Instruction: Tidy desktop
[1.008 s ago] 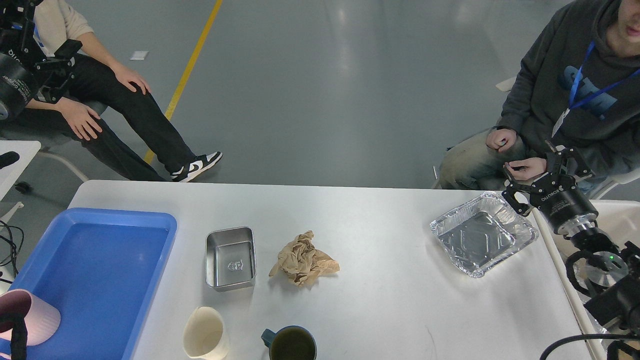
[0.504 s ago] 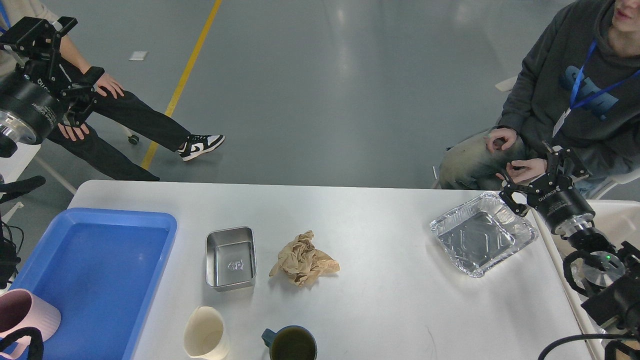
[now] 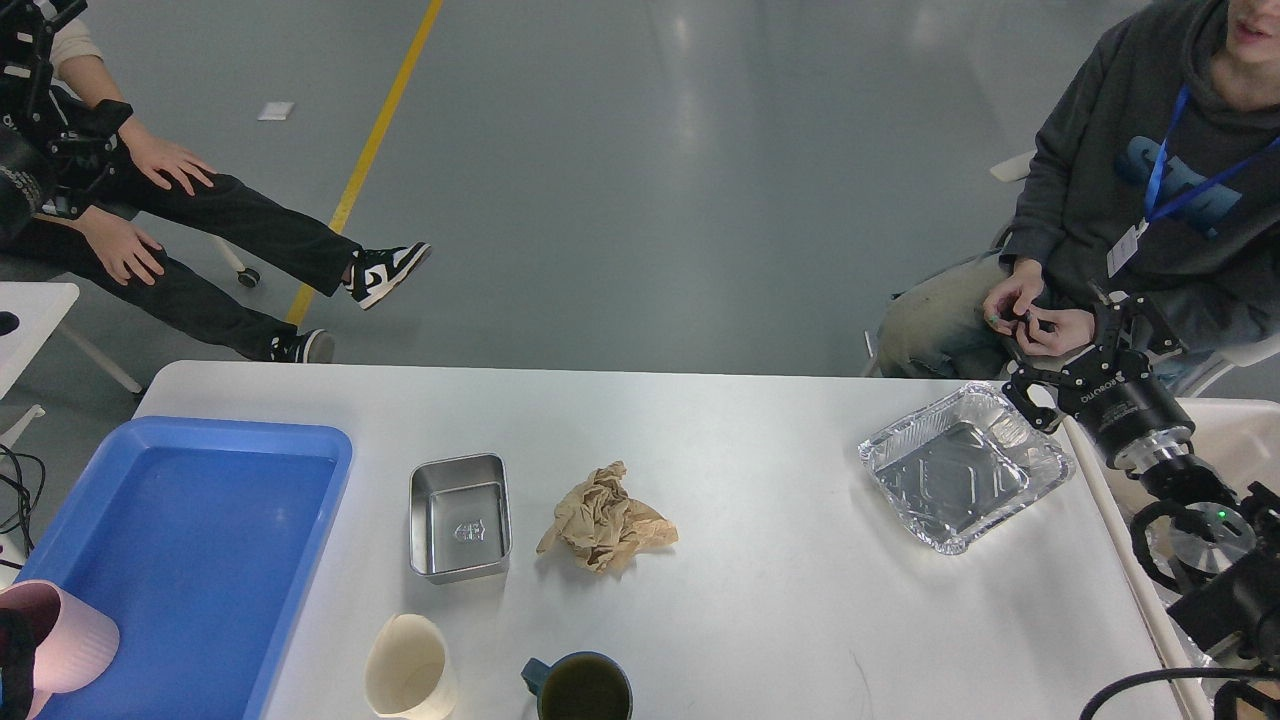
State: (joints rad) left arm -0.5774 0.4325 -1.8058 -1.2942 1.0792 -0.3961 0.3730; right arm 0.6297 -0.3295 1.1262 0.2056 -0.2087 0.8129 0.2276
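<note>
The white worktop (image 3: 760, 600) lay long axis left-right, near edge cropped; left end effector (image 3: 35, 100) half out of frame, right end effector (image 3: 1065, 345) dark, grip states unclear.

One head camera looks forward and steeply down from the near edge over the worktop (image 3: 760, 600), floor beyond.

**Bench surface: condition and position**

The bench (image 3: 760, 620) is a large rectangular matte white top with rounded far corners. It fills the lower half of the frame, its far edge running across the middle and its near edge cut off at the bottom. Level, smooth, faint scuff marks lower right.
</note>
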